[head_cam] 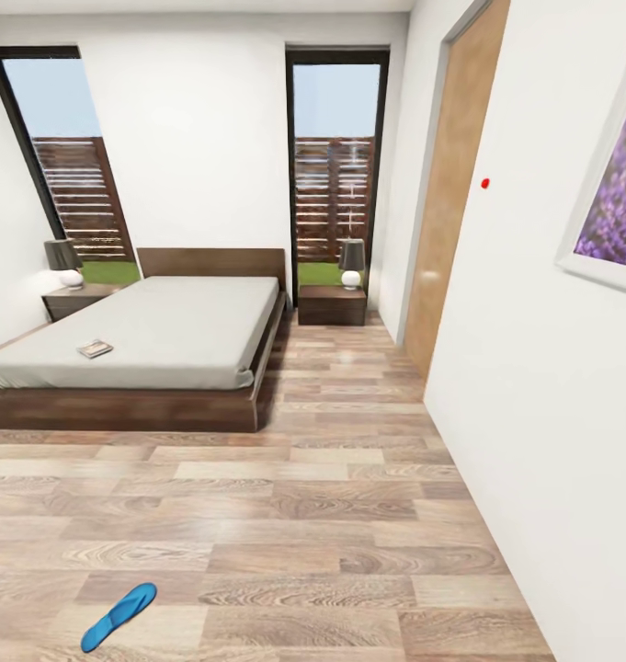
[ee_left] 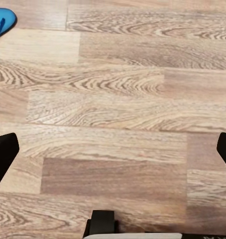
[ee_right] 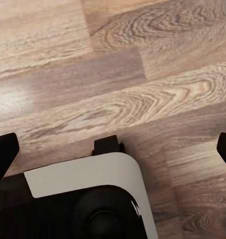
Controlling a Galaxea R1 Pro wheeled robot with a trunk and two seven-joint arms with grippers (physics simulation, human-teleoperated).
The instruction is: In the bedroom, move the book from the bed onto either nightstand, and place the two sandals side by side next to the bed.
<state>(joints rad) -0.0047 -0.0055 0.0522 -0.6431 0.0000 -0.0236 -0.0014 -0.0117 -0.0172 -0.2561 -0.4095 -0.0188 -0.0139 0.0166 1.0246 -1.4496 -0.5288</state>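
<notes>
While both claws hang apart and empty over the floor (head_cam: 349,515), drive toward the bed (head_cam: 165,322) (book (head_cam: 95,348) on its near left part, nightstand (head_cam: 332,304) right of its headboard, one sandal (head_cam: 119,616) well short of its foot) before reaching.

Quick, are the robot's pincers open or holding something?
Left pincer: open, holding nothing, above the wood floor.
Right pincer: open, holding nothing.

Head camera high, facing bed (head_cam: 138,331) across room; both wrist cameras close above plank floor (ee_left: 123,99).
</notes>
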